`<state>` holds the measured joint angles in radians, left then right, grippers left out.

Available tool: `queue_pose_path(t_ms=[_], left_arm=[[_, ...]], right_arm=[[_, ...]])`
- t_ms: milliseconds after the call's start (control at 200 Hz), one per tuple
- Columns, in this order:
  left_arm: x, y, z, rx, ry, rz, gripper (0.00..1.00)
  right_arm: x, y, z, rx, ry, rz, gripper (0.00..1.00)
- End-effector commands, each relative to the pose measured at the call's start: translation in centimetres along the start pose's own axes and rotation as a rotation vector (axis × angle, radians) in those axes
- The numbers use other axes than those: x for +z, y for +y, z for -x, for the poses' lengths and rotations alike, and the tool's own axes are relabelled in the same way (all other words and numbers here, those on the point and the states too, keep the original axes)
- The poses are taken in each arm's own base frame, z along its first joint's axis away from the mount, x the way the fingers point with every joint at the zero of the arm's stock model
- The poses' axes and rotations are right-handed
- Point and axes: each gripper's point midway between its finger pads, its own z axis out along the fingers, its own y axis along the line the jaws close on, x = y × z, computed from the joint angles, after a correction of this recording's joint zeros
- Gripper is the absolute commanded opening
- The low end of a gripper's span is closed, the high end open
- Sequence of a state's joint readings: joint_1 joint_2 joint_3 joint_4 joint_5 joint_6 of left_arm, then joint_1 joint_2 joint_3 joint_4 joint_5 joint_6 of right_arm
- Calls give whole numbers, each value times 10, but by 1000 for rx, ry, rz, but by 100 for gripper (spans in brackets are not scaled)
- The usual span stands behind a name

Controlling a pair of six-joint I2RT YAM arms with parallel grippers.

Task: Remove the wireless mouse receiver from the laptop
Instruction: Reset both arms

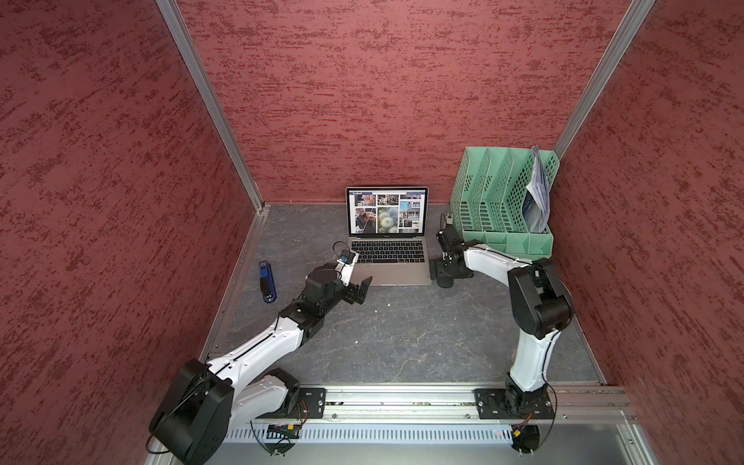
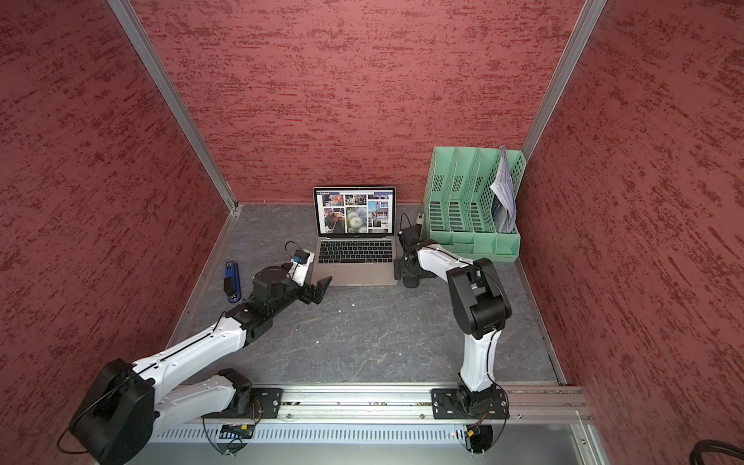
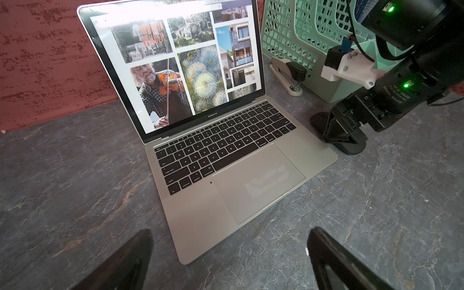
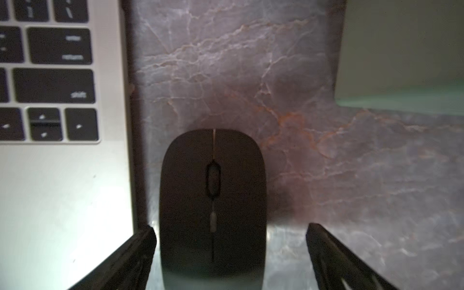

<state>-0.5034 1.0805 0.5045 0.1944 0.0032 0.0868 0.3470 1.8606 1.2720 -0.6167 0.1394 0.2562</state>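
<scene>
We see the right gripper (image 4: 231,228) spread wide, astride the black mouse (image 4: 213,195) at the laptop's (image 1: 396,269) four o'clock, with the left gripper (image 1: 361,290) gaping empty at seven.

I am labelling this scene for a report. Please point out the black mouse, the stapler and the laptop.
black mouse (image 4: 213,200): right wrist view, middle of its top shell.
stapler (image 3: 295,71): left wrist view, its dark upper part.
laptop (image 1: 386,253): a top view, its keyboard.
</scene>
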Motion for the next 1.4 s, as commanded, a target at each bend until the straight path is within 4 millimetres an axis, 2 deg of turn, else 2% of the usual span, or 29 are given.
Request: queue_pose_path(t_ms=[0,70,140,230,301,406,506,531,616,701,771,826,882,892,947,1007,1392], left_arm=[[-16,16,41,31,-118,72,100],[-28,63,52,2,-139,279,100],[-41,111,48,-73,-141,411,100],[-52,157,31,-226,-166,505,100],[-56,174,18,-272,-199,539,100],[-57,183,5,-247,-251,576,100],[-55,187,-18,-228,-221,594,100],[-55,188,-23,-222,-219,597,100],[-52,188,-39,-217,-214,591,100],[-45,184,-40,-197,-238,555,100],[-39,189,-39,-225,-262,534,100],[-27,189,-43,-227,-268,487,100],[-9,185,-58,-213,-231,437,100],[-8,184,-53,-195,-252,426,100],[2,184,-62,-207,-168,416,100],[12,188,-56,-202,-157,399,100],[11,194,-58,-248,-141,393,100]], right_arm=[[-80,-17,39,-6,-222,-29,98],[-119,-42,58,-28,-413,-106,98],[-141,-72,63,-31,-624,-155,98],[-140,-103,53,-15,-831,-153,98],[-127,-119,41,35,-896,-135,99],[-102,-112,29,11,-944,-76,98],[-85,-100,19,-30,-1015,-16,98],[-75,-99,12,-34,-1017,-11,98],[-76,-101,6,-18,-1065,-19,98],[-65,-98,19,-33,-992,1,98],[-57,-106,24,4,-936,58,98],[-56,-109,24,16,-926,61,98],[-57,-110,24,16,-931,57,98],[-57,-110,24,16,-928,59,98],[-58,-111,24,20,-936,52,98],[-57,-111,24,22,-932,53,99],[-57,-111,24,21,-930,53,98]])
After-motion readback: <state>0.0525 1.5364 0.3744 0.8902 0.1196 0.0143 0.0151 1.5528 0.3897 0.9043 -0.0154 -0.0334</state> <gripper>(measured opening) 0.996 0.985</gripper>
